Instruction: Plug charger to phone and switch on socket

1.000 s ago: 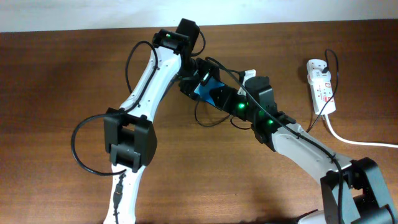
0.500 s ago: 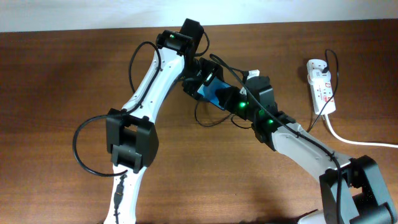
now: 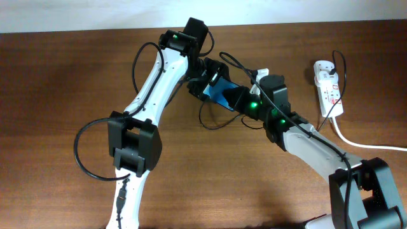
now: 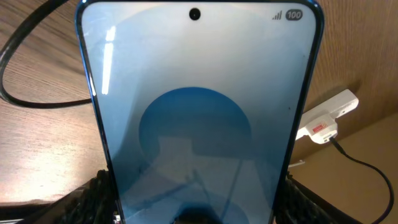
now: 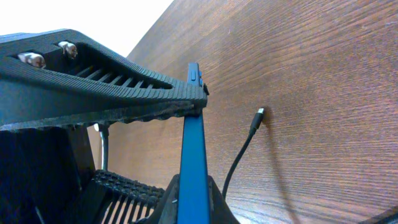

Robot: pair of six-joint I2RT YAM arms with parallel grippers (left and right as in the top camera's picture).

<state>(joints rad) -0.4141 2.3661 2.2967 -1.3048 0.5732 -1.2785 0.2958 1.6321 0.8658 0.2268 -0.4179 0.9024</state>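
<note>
The phone [image 3: 221, 94] has a blue screen and is held above the table between both grippers. My left gripper [image 3: 206, 79] is shut on one end; its wrist view shows the screen [image 4: 199, 112] filling the frame between its fingers [image 4: 199, 208]. My right gripper [image 3: 239, 100] is shut on the other end, where the phone shows edge-on [image 5: 194, 124] in its jaws [image 5: 193, 202]. The charger's black cable [image 5: 239, 155] lies on the table, its plug tip [image 5: 260, 112] free and apart from the phone. The white socket [image 3: 329, 89] lies at the far right.
A thick white cord [image 3: 362, 144] runs from the socket to the right edge. The thin black cable [image 3: 344, 79] loops beside the socket. The socket also shows in the left wrist view [image 4: 326, 118]. The table's far edge is just behind the left arm.
Both grippers and the phone have shifted slightly up and to the right. The right gripper has swung further toward the socket side. The left grip is unchanged, but the right gripper has closed.
</note>
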